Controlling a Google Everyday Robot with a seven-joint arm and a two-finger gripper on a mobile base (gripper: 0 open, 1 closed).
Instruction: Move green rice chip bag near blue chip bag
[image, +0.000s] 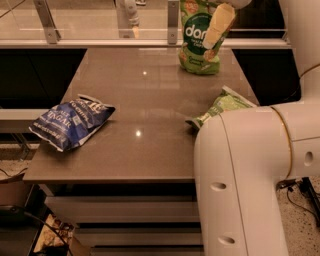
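The green rice chip bag (192, 32), bright green with white "dang" lettering, stands upright at the table's far right edge. My gripper (210, 42) is at that bag. One cream finger (218, 24) lies slanted across its front and the other is hidden behind it, but the gripper is open and does not pinch the bag. The blue chip bag (70, 121), dark blue and crinkled, lies flat at the table's left front edge, far from the green bag.
A flatter light green bag (222, 106) lies at the table's right edge, partly behind my white arm housing (250, 175). The brown table (150, 90) has a rail with metal posts (172, 20) behind it. Shelves and clutter sit below on the left.
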